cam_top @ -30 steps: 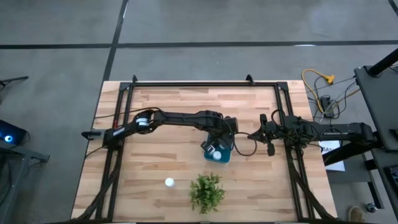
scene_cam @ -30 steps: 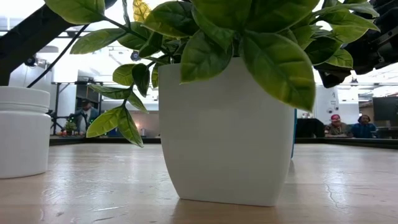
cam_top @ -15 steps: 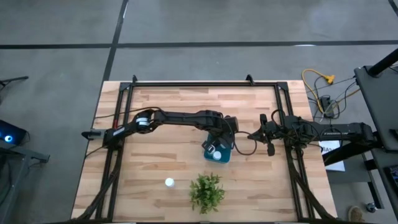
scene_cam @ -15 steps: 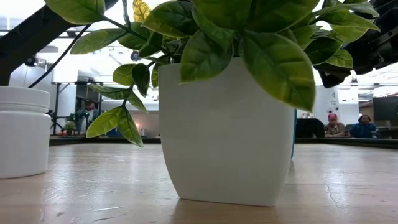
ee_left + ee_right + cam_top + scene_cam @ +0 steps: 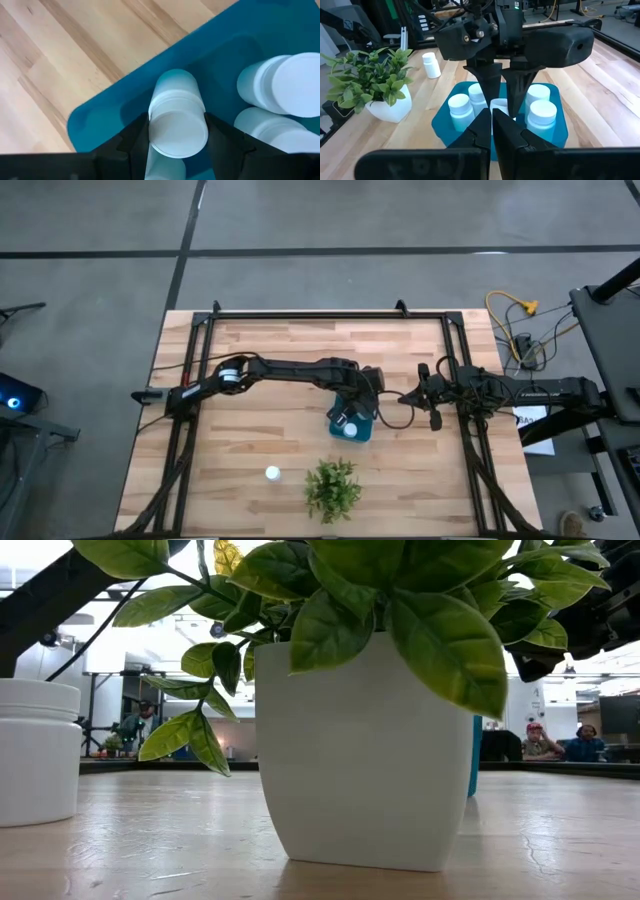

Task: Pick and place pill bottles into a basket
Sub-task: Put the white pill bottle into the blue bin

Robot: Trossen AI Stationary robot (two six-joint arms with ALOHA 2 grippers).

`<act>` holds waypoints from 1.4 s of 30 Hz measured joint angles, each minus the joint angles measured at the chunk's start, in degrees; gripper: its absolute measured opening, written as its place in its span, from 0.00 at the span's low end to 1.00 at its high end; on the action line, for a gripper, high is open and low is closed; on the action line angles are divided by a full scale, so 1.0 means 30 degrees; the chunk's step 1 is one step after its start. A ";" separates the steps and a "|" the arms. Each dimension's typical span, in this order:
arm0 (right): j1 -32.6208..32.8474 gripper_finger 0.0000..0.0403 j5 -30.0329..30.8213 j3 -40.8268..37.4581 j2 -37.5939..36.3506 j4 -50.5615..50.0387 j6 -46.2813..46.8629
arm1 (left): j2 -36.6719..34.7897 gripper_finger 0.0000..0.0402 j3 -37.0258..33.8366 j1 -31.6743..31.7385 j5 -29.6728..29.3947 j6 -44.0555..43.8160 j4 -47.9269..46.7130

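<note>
In the low view the big white pot [image 5: 365, 755] of the plant [image 5: 400, 590] hides nearly all of the basket [image 5: 474, 755]; only a thin teal strip shows beside the pot. One bottle [image 5: 38, 752] stands alone on the table [image 5: 150, 850], cut off at the picture's edge.

From above, the left arm reaches across to the basket [image 5: 360, 430] (mid-table, just behind the plant [image 5: 332, 488]). The left gripper [image 5: 177, 137] points down into the basket [image 5: 100, 120], its fingers [image 5: 132, 140] pressed on both sides of a bottle [image 5: 176, 122], holding it. More bottles [image 5: 280, 85] stand in the basket beside it.

The right arm waits just right of the basket, held low and level. The right gripper [image 5: 492, 127] is squeezed closed with nothing in it.

No writing on the bottles can be read.
</note>
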 joint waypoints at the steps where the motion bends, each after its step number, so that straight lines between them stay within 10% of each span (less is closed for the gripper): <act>1: 0.0006 0.02 0.0006 0.0000 0.0006 0.0000 0.0006 | 0.0000 0.36 -0.0072 0.0005 0.0012 0.0000 0.0002; 42: -0.0002 0.02 0.0007 0.0000 0.0000 0.0015 -0.0075 | 0.0000 0.36 -0.0197 -0.0039 0.0530 -0.0495 -0.1200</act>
